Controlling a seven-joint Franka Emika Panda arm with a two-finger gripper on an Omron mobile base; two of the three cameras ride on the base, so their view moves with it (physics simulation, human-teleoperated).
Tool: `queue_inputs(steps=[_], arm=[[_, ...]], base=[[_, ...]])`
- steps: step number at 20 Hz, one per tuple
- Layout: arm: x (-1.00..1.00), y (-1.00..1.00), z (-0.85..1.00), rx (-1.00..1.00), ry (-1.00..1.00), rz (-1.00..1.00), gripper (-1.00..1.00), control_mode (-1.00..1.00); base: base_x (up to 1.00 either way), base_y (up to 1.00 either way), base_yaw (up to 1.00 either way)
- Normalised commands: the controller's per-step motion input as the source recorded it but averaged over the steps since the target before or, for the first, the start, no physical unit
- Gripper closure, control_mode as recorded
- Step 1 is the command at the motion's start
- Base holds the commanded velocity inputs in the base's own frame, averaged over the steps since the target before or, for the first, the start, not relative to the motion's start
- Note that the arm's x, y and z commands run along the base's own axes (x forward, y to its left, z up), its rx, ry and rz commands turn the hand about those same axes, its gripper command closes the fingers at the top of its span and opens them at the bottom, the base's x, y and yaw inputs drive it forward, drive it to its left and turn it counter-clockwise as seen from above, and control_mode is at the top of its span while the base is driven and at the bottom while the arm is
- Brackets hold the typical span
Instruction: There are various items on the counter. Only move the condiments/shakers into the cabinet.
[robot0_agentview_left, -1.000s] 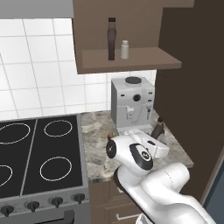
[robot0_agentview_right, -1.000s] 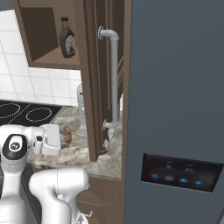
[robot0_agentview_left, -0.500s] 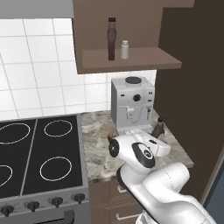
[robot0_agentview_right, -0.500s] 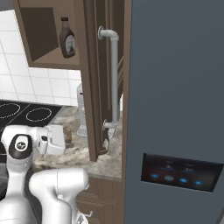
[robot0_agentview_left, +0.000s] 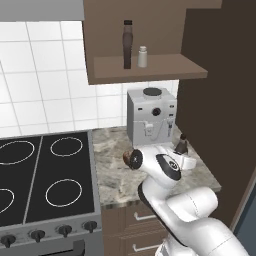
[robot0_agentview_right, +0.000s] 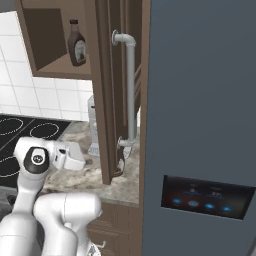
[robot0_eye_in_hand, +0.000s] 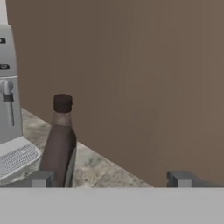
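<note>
Dark brown and black-capped, the last bottle (robot0_eye_in_hand: 59, 144) stands upright on the counter (robot0_agentview_left: 112, 172) beside the coffee machine (robot0_agentview_left: 150, 117); one bottle (robot0_agentview_left: 127, 44) and the shaker (robot0_agentview_left: 142, 56) already sit in the cabinet (robot0_agentview_left: 150, 67). Our gripper (robot0_eye_in_hand: 109, 179) is spread wide, empty; we judge it must shift toward the bottle before closing.

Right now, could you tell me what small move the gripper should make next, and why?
Probably shift the gripper sideways toward the bottle on the counter. In the hand view the open fingers sit wide apart, with the bottle upright at one fingertip rather than centred. The shelf already holds a bottle and the shaker.
</note>
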Motion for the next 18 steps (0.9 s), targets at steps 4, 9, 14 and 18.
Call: queue_inputs(steps=[4, 9, 14, 18], arm=[[0.13, -0.03, -0.43, 0.00, 0.06, 0.02, -1.00, -1.00], [0.00, -0.09, -0.49, 0.00, 0.03, 0.02, -1.00, -1.00], [0.01, -0.19, -0.29, -0.01, 0.00, 0.02, -1.00, -1.00], [0.01, -0.31, -0.13, 0.00, 0.00, 0.03, -1.00, -1.00]], base=[[0.00, 0.00, 0.00], [0.00, 0.00, 0.00], [0.00, 0.00, 0.00], [0.00, 0.00, 0.00]])
